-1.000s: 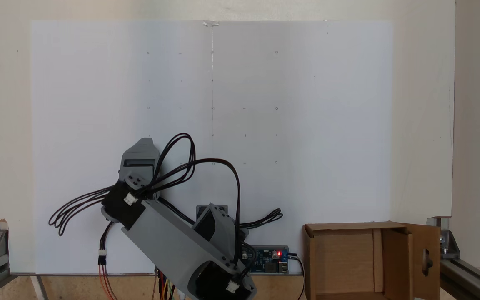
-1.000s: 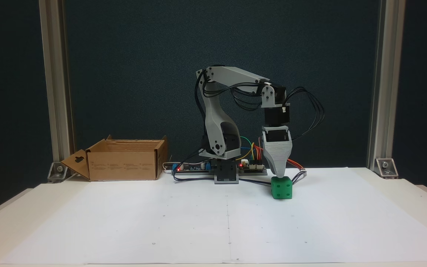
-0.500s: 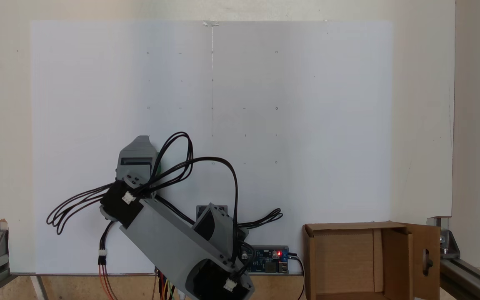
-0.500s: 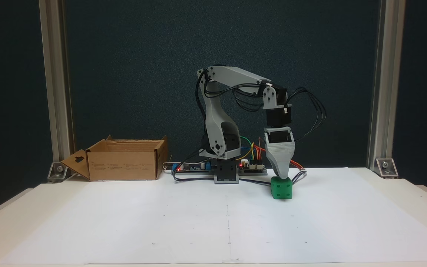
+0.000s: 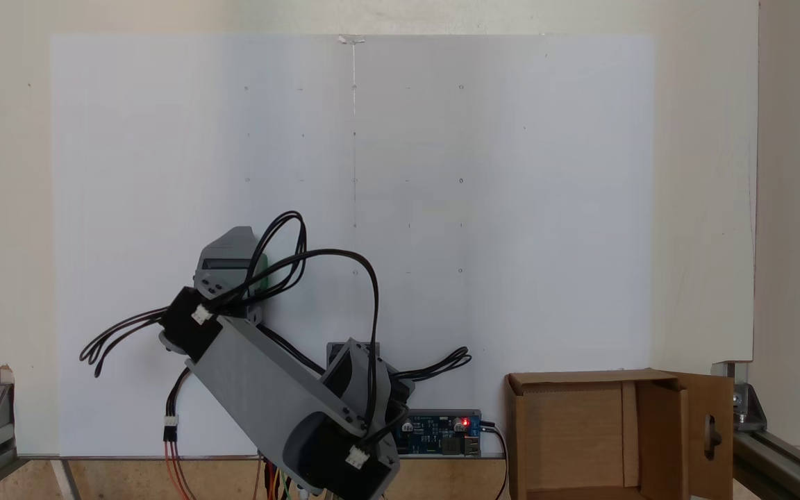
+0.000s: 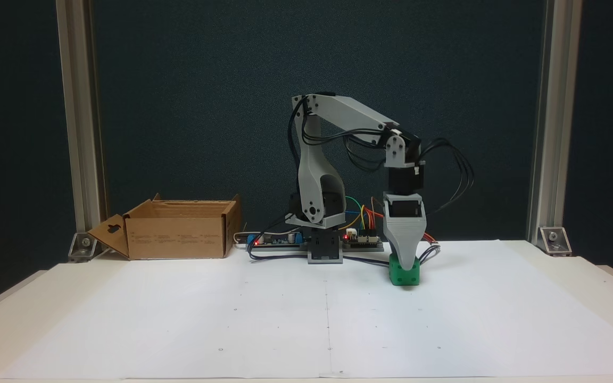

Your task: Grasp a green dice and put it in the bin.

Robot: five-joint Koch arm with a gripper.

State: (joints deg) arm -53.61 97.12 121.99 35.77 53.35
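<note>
The green dice point(image 6: 405, 276) rests on the white paper to the right of the arm's base; seen from above, only a green sliver of the dice point(image 5: 264, 272) peeks out beside the gripper. My grey gripper point(image 6: 407, 263) points straight down onto the dice, with its one visible tip overlapping the die's upper front face. From above the gripper point(image 5: 242, 260) covers most of the dice, and black cables cross it. Its jaws line up one behind the other, so their gap is hidden. The bin point(image 6: 179, 237), an open brown cardboard box point(image 5: 515, 430), stands far from the dice.
The arm's base and a circuit board with a red light point(image 6: 346, 237) sit at the back edge of the paper point(image 6: 306, 319). Aluminium posts point(image 6: 550, 122) frame both sides. Black cable loops point(image 5: 122, 333) hang off the wrist.
The arm has reached forward and lowered. The gripper tip, which sat just above the die's top, now overlaps its upper front face. The dice has not moved.
</note>
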